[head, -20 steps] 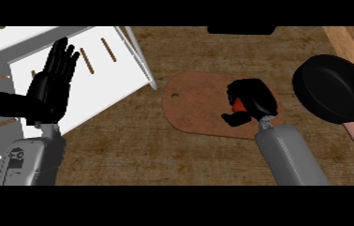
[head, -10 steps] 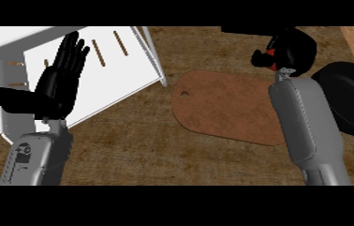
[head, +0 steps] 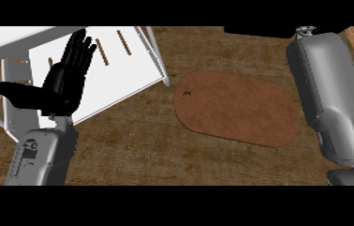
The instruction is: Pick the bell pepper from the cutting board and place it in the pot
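1. In the head view, our left hand (head: 66,79) shows at the left over the white rack (head: 128,65). Its fingers are straight and upright and hold nothing, and it rests clear of the work.
2. The cutting board (head: 239,108) lies bare on the counter (head: 173,154), with no bell pepper on it.
3. Our right forearm (head: 325,94) runs up the right edge. The right hand is beyond the top of the view, so we cannot say how it is closed.
4. Neither the bell pepper nor the pot shows. We judge that the reach suits carrying the pepper toward the pot.
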